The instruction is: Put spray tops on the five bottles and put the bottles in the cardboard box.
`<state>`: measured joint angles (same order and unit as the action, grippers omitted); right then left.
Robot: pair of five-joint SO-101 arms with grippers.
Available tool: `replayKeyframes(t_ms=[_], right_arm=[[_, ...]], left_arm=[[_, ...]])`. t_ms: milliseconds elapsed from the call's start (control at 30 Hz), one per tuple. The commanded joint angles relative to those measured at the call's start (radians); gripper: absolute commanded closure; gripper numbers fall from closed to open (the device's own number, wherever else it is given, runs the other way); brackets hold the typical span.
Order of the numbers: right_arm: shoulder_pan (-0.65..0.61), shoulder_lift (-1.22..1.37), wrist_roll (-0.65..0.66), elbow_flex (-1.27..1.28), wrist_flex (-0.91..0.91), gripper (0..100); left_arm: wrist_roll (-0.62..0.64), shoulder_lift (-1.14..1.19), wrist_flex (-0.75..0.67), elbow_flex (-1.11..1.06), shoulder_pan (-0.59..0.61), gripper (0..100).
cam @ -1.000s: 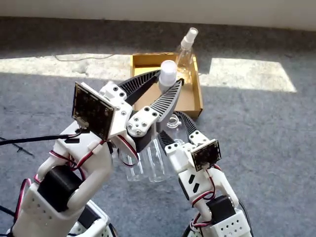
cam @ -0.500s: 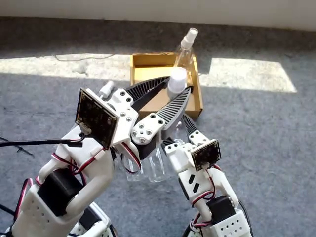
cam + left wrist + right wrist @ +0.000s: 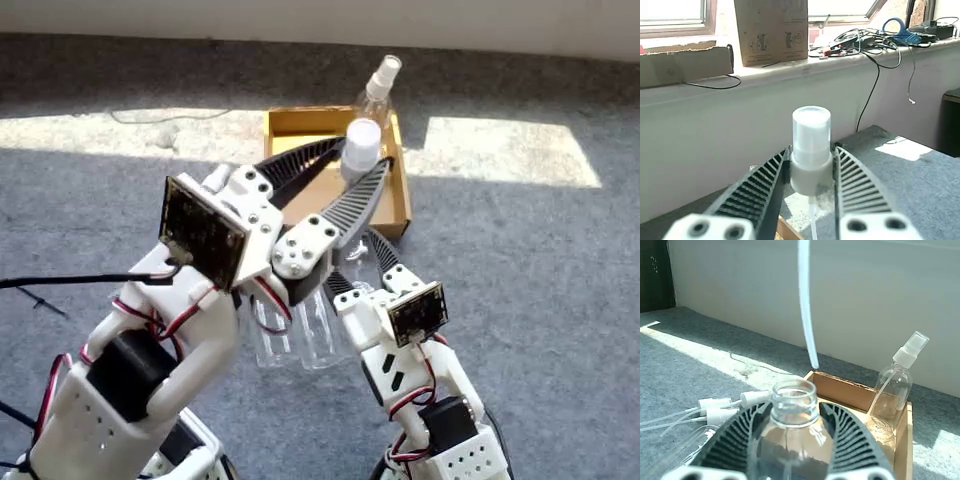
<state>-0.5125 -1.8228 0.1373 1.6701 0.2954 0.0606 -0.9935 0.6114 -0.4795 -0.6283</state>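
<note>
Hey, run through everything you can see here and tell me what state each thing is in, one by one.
left tool: shut on the spray top.
spray top: upright, not yet on a bottle, tube end above the open bottle.
right tool: shut on the open bottle.
open bottle: upright, uncapped.
capped bottle: upright in the cardboard box, top on.
cardboard box: open-topped.
loose spray tops: lying on the carpet.

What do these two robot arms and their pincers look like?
The left arm and right arm are white plastic shells around black motors, linked by red, black and white wires. Each wrist carries a dark circuit board. The left gripper and right gripper have black, ribbed, tapering fingers.
</note>
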Motion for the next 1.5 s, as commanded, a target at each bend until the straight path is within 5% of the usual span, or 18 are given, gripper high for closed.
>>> replayKeyframes(t_ms=[0,1033,1467], right_arm=[[-0.004,-0.016,-0.009,0.065,-0.016,99.5],[-0.004,-0.016,-0.009,0.065,-0.016,99.5],[-0.001,-0.016,-0.009,0.064,-0.015,99.5]], left_arm=[[-0.009,0.071,-0.041,0.054,0.036,96],[0.133,0.085,0.170,0.182,0.035,96],[0.130,0.077,0.084,-0.156,0.041,95]])
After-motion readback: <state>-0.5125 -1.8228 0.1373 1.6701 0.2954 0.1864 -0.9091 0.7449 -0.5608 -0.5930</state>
